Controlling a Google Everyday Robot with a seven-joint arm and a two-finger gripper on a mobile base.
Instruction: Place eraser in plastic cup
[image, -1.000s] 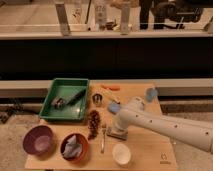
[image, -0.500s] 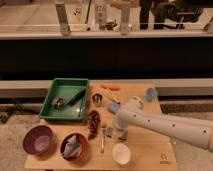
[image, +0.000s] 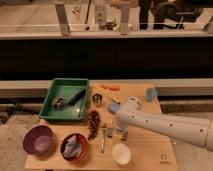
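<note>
I cannot make out the eraser on the wooden table (image: 150, 150). My gripper (image: 119, 132) hangs at the end of the white arm (image: 165, 125), low over the table and just right of the fork; whether it touches the eraser I cannot tell. The plastic cup (image: 97, 99), small, dark grey and shiny, stands upright further back, just right of the green tray (image: 50, 107).
A dark red cluster (image: 93, 123) lies between cup and fork. A blue lump (image: 114, 107), an orange piece (image: 111, 87) and a blue cup (image: 150, 94) sit behind the arm. A purple bowl (image: 38, 139), an orange bowl (image: 75, 146) and a white bowl (image: 121, 153) line the front.
The arm has shifted slightly and the gripper sits a little lower beside the fork. The objects on the table have not moved.
</note>
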